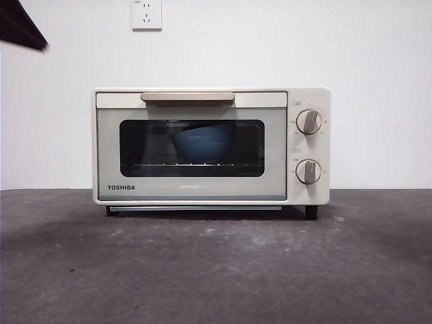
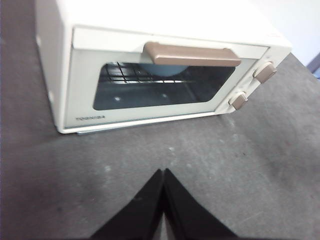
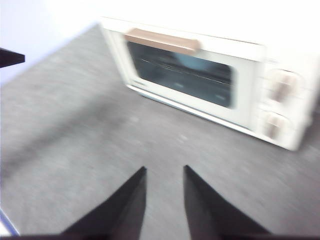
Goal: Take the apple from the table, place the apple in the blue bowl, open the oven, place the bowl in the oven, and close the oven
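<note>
— Standing ahead of both end effectors, the oven point(image 1: 211, 145) has its door shut, handle point(image 1: 187, 97) up at the top edge.

— And the bowl point(image 1: 204, 143)?

— Inside, on the rack point(image 1: 192, 164), behind the dark glass. I can't make out the apple from here.

— The left end effector point(image 2: 163, 172)?

— Jaws pressed together, gripping nothing, hanging above bare worktop point(image 1: 216, 270), the oven front near it but not touching.

— The right end effector point(image 3: 164, 170)?

— Jaws parted, empty, over the worktop too, the oven further off from it. That view is blurred.
</note>
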